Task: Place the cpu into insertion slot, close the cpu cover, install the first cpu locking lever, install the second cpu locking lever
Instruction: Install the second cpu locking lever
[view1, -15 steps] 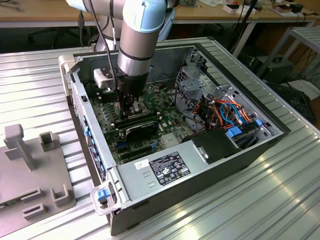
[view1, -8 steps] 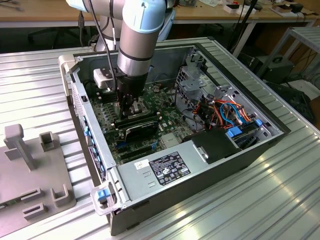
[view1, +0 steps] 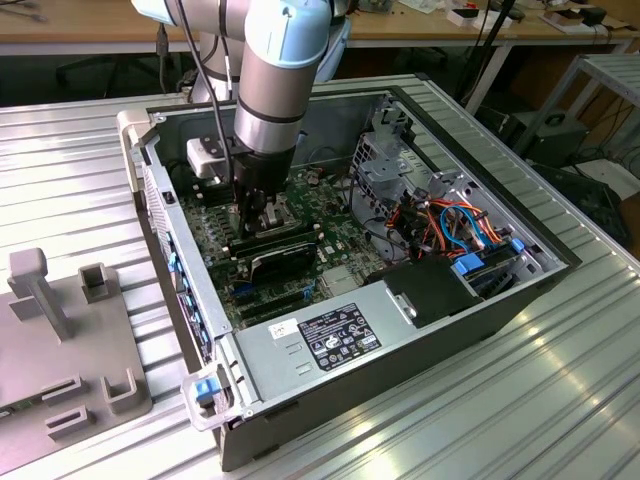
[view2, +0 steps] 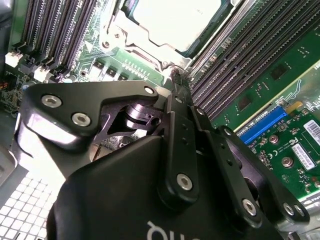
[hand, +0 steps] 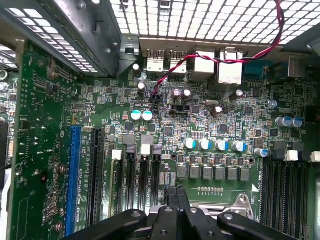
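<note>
An open computer case (view1: 520, 300) sits on a ribbed metal table (view1: 520, 400). Inside it are a green motherboard (hand: 45, 165), a blue card slot (hand: 74, 175), orange and blue cables (view1: 455, 225) and a twisted red wire (hand: 200, 57). A grey holder block (view1: 60, 330) lies at the exterior view's left.

End effector (view1: 262, 215) hemmed: case wall (view1: 160, 190) near, cables (view1: 450, 225) seemingly apart.

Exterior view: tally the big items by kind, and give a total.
Robot arm: 1
Open computer case: 1
Power supply: 1
Grey fixture plate: 1
Total: 4
</note>
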